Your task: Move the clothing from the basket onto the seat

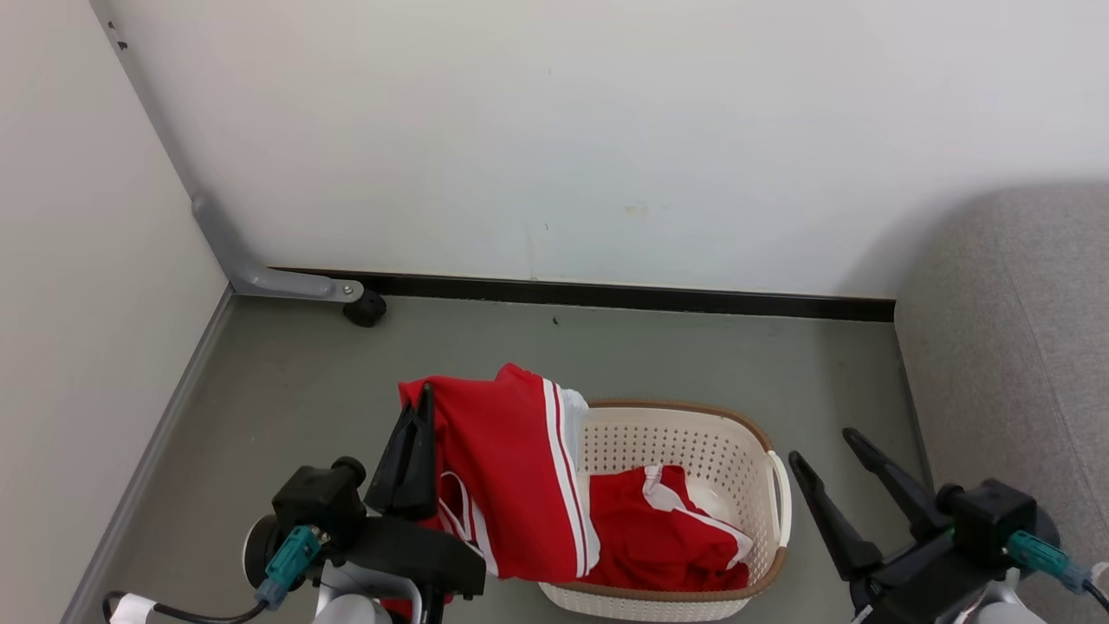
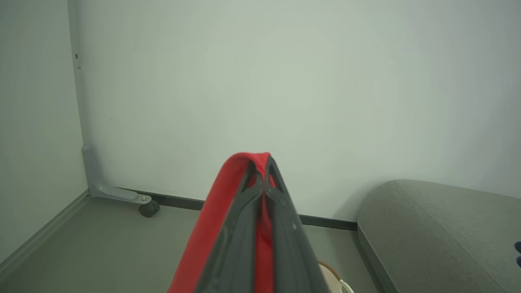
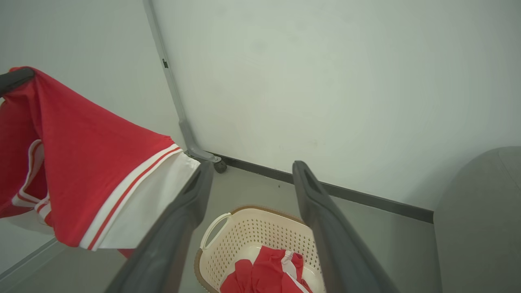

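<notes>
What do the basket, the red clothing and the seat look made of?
The basket: probably moulded plastic, matte cream, punched holes, brown woven-look rim. The clothing: soft thin fabric; it drapes and folds. The seat: grey upholstery fabric, finely flecked weave.

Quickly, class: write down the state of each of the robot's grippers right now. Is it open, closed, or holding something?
Left gripper: closed, holding the red garment.
Right gripper: open, fingers spread, holding nothing.

Staged domestic corner inside a test lab. Evidence: bare white partition panels point(image 1: 606, 130), one standing on a grey metal foot point(image 1: 286, 284) with a castor point(image 1: 365, 308); plain grey floor point(image 1: 286, 390); grey upholstered seat point(image 1: 1014, 347); laundry basket point(image 1: 676, 442).
</notes>
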Available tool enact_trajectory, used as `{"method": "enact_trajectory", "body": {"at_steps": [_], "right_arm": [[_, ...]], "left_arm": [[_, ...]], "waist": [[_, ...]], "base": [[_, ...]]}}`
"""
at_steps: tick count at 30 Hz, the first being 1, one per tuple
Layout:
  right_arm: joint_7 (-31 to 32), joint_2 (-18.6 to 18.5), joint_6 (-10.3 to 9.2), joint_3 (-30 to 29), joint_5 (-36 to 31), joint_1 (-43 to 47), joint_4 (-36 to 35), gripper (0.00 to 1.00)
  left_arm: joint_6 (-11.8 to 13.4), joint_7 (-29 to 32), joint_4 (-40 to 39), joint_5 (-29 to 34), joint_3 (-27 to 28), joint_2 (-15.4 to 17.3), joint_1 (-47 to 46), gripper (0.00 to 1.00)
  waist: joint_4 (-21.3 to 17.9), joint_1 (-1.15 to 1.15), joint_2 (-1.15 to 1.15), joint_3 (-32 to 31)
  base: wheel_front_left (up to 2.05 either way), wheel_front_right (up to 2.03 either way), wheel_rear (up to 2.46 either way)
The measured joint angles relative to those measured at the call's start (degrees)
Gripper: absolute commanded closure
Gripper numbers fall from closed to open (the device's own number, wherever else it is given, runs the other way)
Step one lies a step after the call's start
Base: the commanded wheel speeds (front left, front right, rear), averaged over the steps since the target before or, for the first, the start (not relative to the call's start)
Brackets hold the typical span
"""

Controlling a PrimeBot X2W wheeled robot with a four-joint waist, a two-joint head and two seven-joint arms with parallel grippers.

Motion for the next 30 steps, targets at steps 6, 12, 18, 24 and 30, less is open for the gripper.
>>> {"method": "enact_trajectory", "body": {"at_steps": [6,12,18,24,30], "right_arm": [[0.00,-2.31,0.00,9.34,-0.85,-6.62,-2.69,0.00],[-0.01,-3.82,0.00,18.30,-0.81,-13.65,-4.09,0.00],[-0.01,-4.10,0.00,25.57,-0.10,-18.50,-4.66,0.00],[-0.01,-3.80,0.00,30.28,0.92,-22.98,-3.83,0.00],[-0.01,-1.85,0.00,33.94,2.74,-26.03,-2.08,0.00]], "left_arm": [[0.00,0.09,-1.67,1.86,-0.23,-0.20,-0.03,1.00],[0.00,1.40,-2.76,2.35,-1.56,-0.53,-0.30,1.00],[0.00,2.69,-3.39,2.77,-3.86,-1.14,-2.17,1.00],[0.01,3.67,-4.08,2.83,-5.19,-1.34,-2.82,1.00],[0.01,4.21,-5.76,2.92,-7.20,-1.53,-3.61,1.00]], "waist": [[0.16,0.00,0.00,0.61],[0.56,0.00,0.00,1.16],[1.74,0.00,0.00,1.69],[3.06,0.00,0.00,2.28],[4.05,0.00,0.00,2.79]], "base": [[0.00,0.00,0.00],[0.00,0.00,0.00],[0.00,0.00,0.00],[0.00,0.00,0.00],[0.00,0.00,0.00]]}}
